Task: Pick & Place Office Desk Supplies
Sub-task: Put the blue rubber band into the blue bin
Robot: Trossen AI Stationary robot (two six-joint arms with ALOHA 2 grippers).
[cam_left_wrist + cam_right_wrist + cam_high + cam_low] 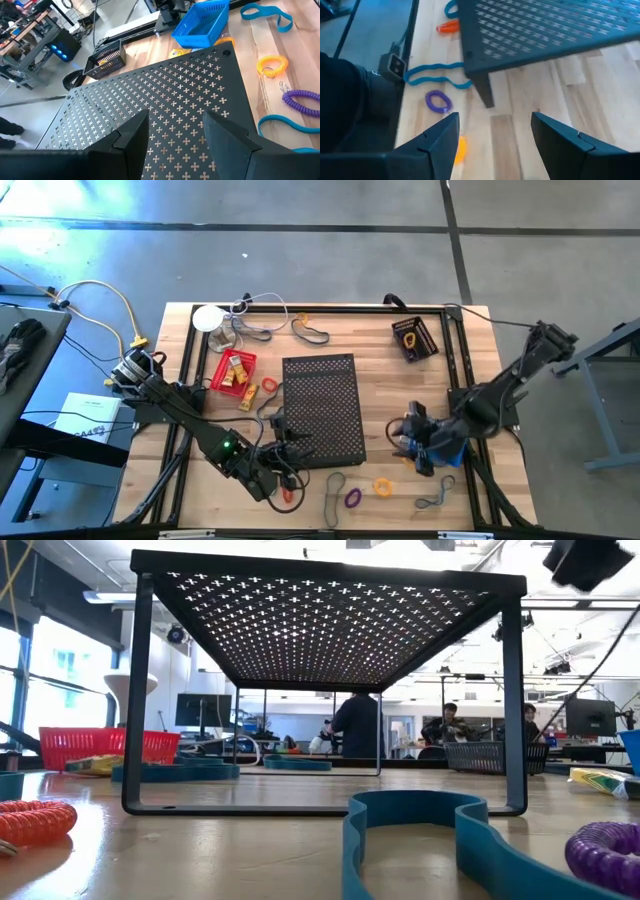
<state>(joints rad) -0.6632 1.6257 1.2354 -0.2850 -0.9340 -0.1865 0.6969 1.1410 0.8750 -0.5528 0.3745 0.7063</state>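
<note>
Left gripper, fingers spread and empty, sits at the black mesh riser's 7 o'clock corner. Red loop lies at its 6 o'clock; purple loop and yellow loop at 4 o'clock. Right gripper, spread and empty, has the yellow loop at 7 o'clock.

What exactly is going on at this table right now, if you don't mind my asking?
Two robot arms are sorting small desk supplies around a black perforated stand. Neither holds anything: the left claw hangs open over the stand's near edge, and the right claw hangs open beside the stand's leg, near the blue basket. A purple loop, a yellow loop and thin bands lie loose on the wood.
</note>
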